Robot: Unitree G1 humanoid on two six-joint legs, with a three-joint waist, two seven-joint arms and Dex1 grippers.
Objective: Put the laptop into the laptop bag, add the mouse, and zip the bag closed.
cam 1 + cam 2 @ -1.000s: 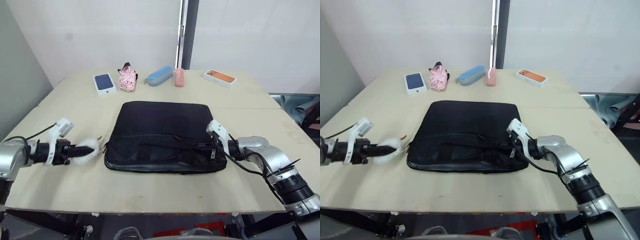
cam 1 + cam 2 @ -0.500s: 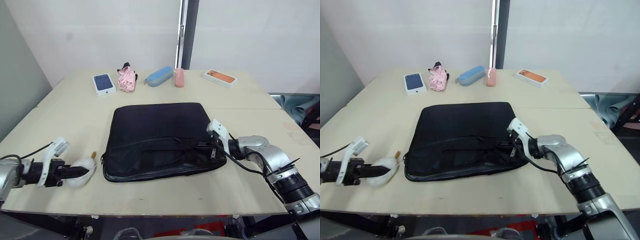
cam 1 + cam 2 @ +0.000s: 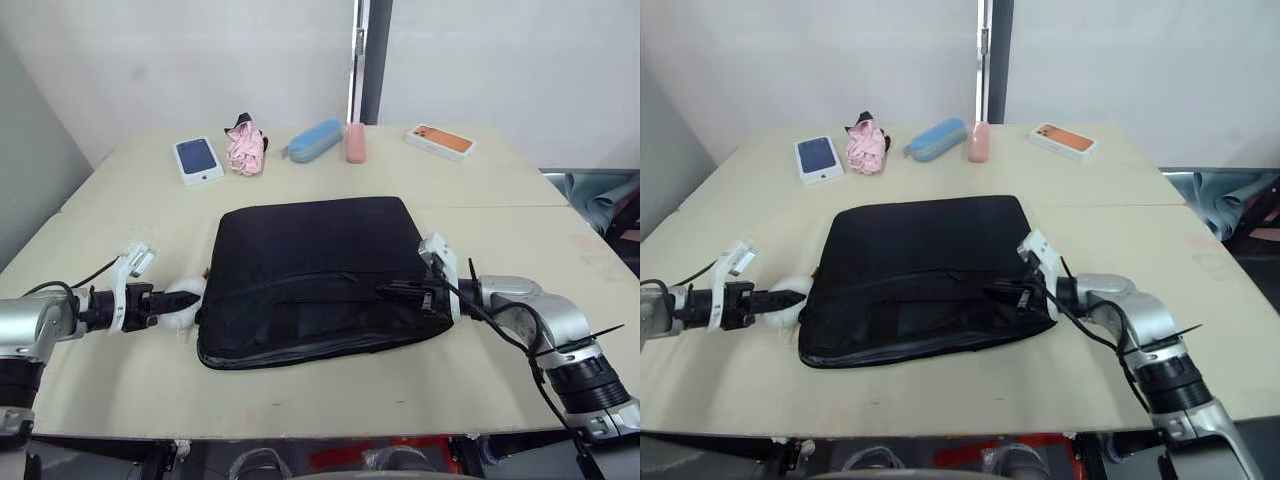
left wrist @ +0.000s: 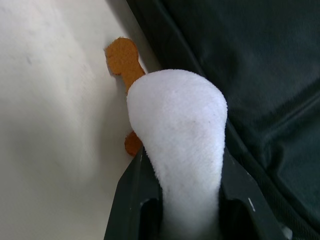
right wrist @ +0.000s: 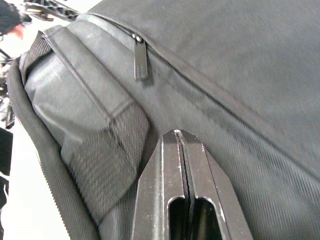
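The black laptop bag [image 3: 320, 265] lies flat in the middle of the table, its front pocket facing me. My left gripper [image 3: 172, 303] is shut on a white plush egg [image 4: 177, 130] with orange feet [image 4: 121, 57], and the egg touches the bag's left edge. At the bag's front right corner my right gripper [image 3: 395, 291] lies shut, fingertips [image 5: 170, 137] pressed on the fabric just below a zip pull [image 5: 140, 62]. The laptop and the mouse are out of view.
Along the far edge of the table lie a white phone box [image 3: 197, 160], a pink bundle [image 3: 245, 150], a blue case [image 3: 312, 140], a small pink case [image 3: 355, 142] and an orange phone box [image 3: 441, 141].
The camera has shifted. My left gripper, which swung out to the front left with the plush egg, has come back against the bag's left edge. The right gripper stays on the bag.
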